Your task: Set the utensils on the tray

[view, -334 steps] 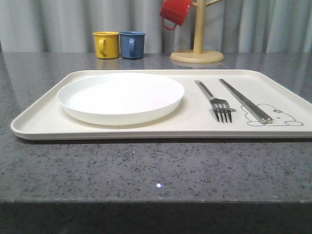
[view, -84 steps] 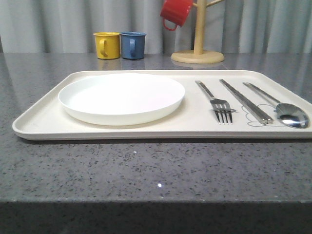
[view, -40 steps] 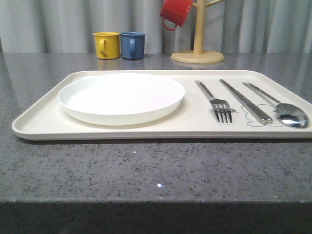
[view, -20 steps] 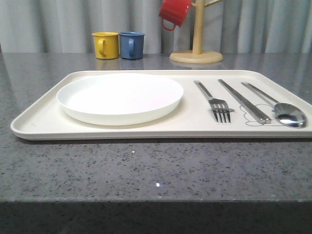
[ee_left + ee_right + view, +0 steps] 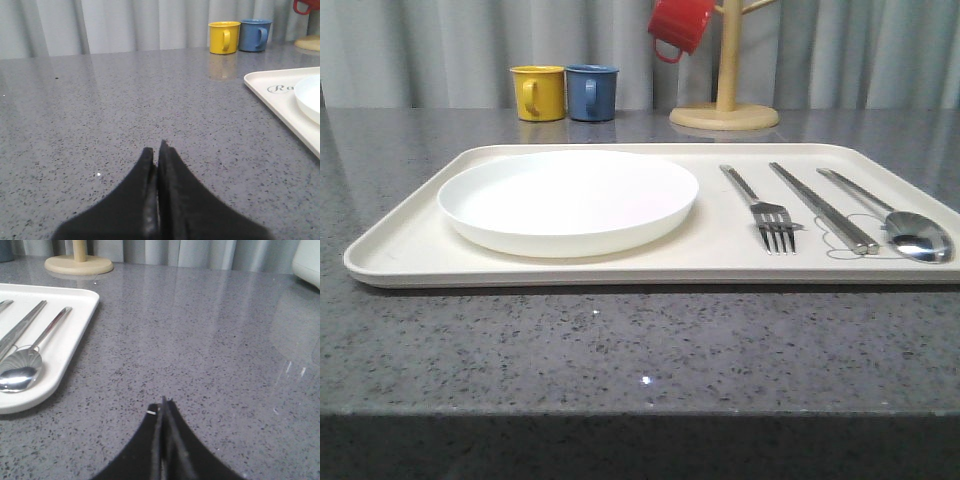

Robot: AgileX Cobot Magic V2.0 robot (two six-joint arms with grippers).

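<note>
Beside the tray (image 5: 75, 335), the right gripper (image 5: 164, 402) hangs closed, empty.

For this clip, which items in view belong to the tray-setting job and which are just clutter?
Job items: tray, plate, fork, chopsticks, spoon.

Clutter: yellow mug, blue mug, red mug hanging on the wooden mug tree.

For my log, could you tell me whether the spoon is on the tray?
On it: the spoon lies flat inside the tray rim, beside the chopsticks.
</note>
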